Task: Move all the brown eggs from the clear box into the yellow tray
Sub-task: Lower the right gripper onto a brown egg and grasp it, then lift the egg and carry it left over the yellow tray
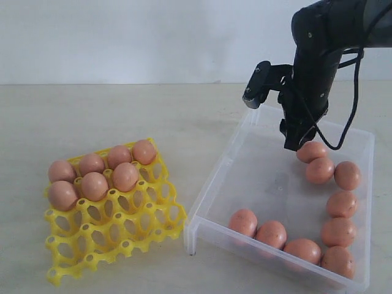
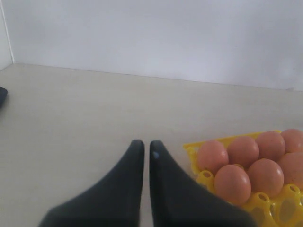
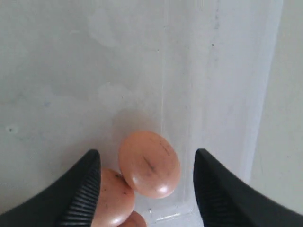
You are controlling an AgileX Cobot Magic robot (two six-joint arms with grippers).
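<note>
**Your right gripper (image 3: 147, 153) hangs over a glossy brown egg (image 3: 149, 164) in the clear box (image 1: 214, 171)**
Its ribbed black fingers (image 3: 80, 194) stand wide, a gap either side of the speckled oval. Your left gripper (image 2: 146, 144) is pinched narrow near the yellow tray (image 1: 116, 236), whose lattice cups seven brown eggs (image 1: 94, 185).

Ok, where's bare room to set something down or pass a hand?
In the clear box, the floor between its tray-side wall and the L of brown eggs along the opposite and near walls is bare; that L is crowded. In the yellow tray, the near cups are empty and the far rows hold eggs. The table between tray and box is bare.
</note>
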